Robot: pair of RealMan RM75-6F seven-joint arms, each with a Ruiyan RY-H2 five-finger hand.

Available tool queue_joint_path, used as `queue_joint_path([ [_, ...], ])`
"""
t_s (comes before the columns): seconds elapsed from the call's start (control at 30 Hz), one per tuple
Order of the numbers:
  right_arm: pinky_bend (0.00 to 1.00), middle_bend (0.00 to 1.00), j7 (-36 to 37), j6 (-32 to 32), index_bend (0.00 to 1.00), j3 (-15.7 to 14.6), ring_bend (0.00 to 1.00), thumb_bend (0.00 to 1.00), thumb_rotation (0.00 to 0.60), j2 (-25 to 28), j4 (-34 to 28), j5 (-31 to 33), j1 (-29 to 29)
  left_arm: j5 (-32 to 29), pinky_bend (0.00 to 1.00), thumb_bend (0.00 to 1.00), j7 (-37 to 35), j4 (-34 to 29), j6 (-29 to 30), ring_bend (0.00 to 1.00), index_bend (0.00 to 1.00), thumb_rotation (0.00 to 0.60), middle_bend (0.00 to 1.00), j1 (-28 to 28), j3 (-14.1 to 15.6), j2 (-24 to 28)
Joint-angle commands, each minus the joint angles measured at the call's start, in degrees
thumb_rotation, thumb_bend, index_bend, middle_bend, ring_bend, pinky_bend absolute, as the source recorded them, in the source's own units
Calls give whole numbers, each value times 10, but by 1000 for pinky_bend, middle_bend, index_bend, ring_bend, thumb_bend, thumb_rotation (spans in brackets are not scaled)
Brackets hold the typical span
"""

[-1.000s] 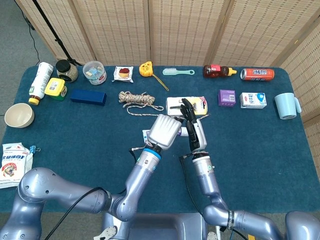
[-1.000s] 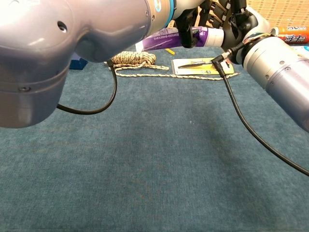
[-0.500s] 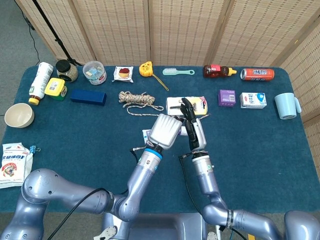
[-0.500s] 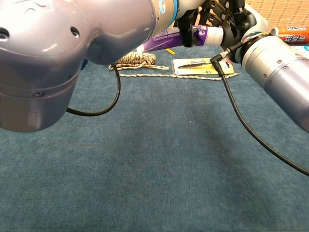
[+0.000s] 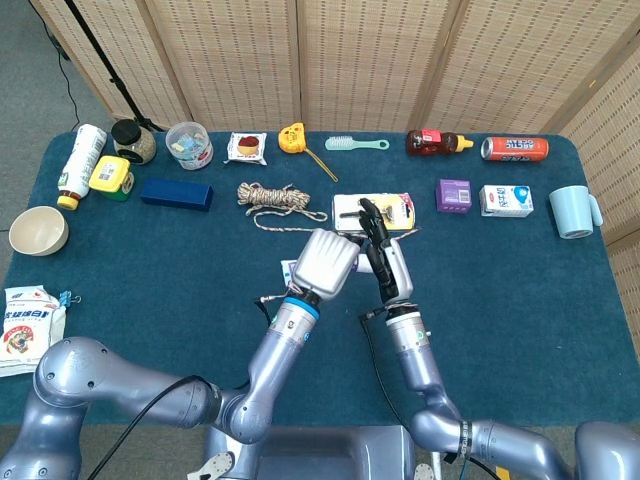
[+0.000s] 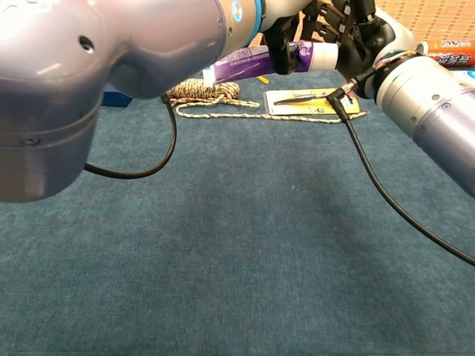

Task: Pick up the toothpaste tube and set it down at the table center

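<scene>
Item: purple-and-white plastic toothpaste tube (image 6: pixel 256 61), held level above the blue cloth worktop (image 5: pixel 500 280) near centre. Left hand (image 5: pixel 322 264) grips the body, for lowering; right hand (image 5: pixel 384 262) hovers open near the cap end.

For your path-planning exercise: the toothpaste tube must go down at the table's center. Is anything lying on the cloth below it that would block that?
Nothing visible does. The toothpaste tube is held up in the left hand, and the blue cloth beneath it is bare. The rope and the carded tool lie farther back.
</scene>
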Motion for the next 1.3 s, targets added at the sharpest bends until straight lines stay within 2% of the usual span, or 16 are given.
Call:
queue_joint_path([
  [0.03,0,0,-3,-2,0,-2,0,0,127,4,-1,2,-3,7,638,995,-4,-8,1,578,630,600,536,7,3,8],
  [0.4,0,0,-19,-3,0,-22,0,0,127,35,-15,-2,-22,41,638,995,-23,-57,-11,568,630,600,536,44,33,57],
  [0.67,0,0,-32,-3,0,-25,0,0,128,66,-5,-4,-34,56,638,995,-48,-94,-44,547,623,600,536,73,63,102],
  [0.93,0,0,-26,-7,0,-25,0,0,128,95,0,-6,-42,66,638,995,-58,-88,-72,543,624,600,536,86,96,115],
  [1.3,0,0,-17,-13,0,-15,0,0,128,116,11,-2,-41,62,638,989,-60,-59,-91,509,606,600,524,98,129,102],
])
